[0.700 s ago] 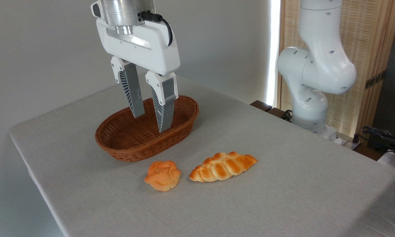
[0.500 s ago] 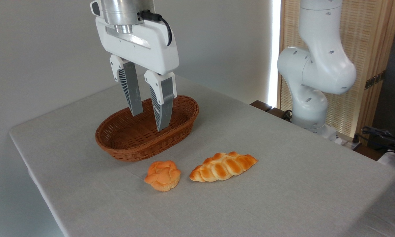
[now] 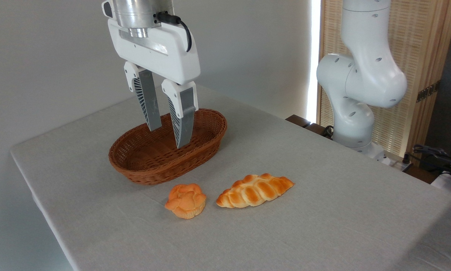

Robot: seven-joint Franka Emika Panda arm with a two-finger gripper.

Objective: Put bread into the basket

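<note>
The gripper (image 3: 167, 137) hangs above the basket (image 3: 135, 173), fingers pointing down. The jaws stand apart with a clear gap between them, and nothing is held. The fingertips appear in front of the basket's interior; whether they reach below the rim cannot be told from this view.

The basket is an oval of reddish-brown wicker, shallow, with flared sides. It sits on the table (image 3: 323, 210), which is covered by a light grey cloth. The basket's long axis runs from lower left to upper right in the picture, roughly parallel to the table's far edge. No bread lies inside it.

The bread (image 3: 186, 200) is a small round knotted bun, orange-golden on top with a paler base. It rests on the cloth in front of the basket, near the basket's nearer rim but not touching it. The bun sits base down with the knot facing up. It is close to round, so no clear long axis can be assigned; its outline is slightly wider than tall in this view.

Just beside the bun, to its right, lies a braided loaf (image 3: 254, 190), golden with pointed ends. A narrow gap separates the two. The loaf's long axis runs from lower left to upper right, roughly parallel to that of the basket.

The robot arm's white base and lower joints (image 3: 360, 86) stand at the far right edge of the table, well apart from the bread.
</note>
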